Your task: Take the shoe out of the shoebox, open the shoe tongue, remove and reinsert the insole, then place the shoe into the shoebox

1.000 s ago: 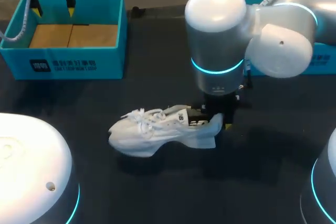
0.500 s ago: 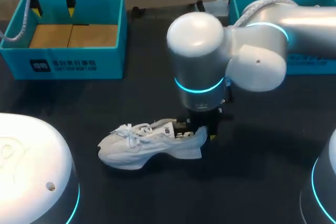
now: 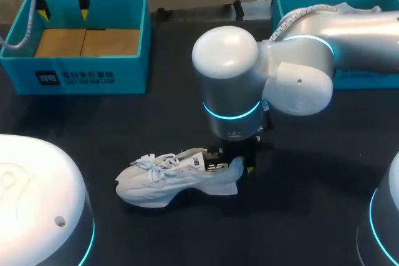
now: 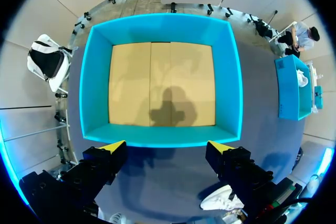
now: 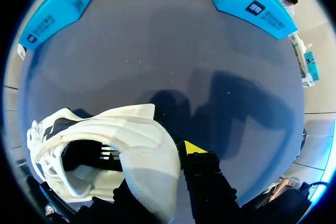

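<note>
My right gripper (image 5: 164, 178) is clamped on the heel wall of the white shoe (image 3: 174, 177), one finger inside and one outside (only the outer yellow tip shows). The shoe sits low on the dark table (image 3: 187, 235), toe pointing away from the claw. The hold is on soft fabric at one end, so the toe may sag or twist free. My left gripper (image 4: 167, 146) hangs over the teal shoebox (image 3: 93, 80), fingers spread and empty.
</note>
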You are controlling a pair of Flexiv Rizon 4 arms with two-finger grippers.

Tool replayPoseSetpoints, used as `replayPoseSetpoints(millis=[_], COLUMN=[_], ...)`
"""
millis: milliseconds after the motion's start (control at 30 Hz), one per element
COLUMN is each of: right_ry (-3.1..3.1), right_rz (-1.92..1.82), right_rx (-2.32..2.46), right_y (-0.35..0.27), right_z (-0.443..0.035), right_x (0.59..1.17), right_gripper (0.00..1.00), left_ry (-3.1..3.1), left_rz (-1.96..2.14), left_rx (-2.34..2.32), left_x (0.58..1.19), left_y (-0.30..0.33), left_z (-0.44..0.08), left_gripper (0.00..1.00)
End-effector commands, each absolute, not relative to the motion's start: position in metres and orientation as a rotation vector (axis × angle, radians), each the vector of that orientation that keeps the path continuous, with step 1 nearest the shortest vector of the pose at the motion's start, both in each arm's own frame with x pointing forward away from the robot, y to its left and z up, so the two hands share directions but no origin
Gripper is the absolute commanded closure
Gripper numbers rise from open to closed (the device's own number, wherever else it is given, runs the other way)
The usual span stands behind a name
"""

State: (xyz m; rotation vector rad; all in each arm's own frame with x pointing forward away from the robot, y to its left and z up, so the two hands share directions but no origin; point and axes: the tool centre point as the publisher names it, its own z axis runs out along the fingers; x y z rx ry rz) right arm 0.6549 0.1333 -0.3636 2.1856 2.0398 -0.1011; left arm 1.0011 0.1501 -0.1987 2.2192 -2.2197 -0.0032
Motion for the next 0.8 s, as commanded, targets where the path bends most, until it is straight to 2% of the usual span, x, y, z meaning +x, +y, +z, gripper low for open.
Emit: replayPoseSetpoints(millis=[33,800], right_ry=[2.041,2.041], right_rz=[-0.109,-0.138], right_rx=[2.183,2.158], right_y=[0.131,0.135], right_z=[-0.368,-0.384], right_x=[0.656,0.655], right_gripper=[1.00,1.00], left_ry=[-2.220,-2.220], left_rz=[-0.002,-0.002], left_rx=[2.219,2.219], left_x=[1.001,1.001], left_y=[0.150,0.150], left_z=[-0.199,-0.199], left_gripper=[0.00,0.00])
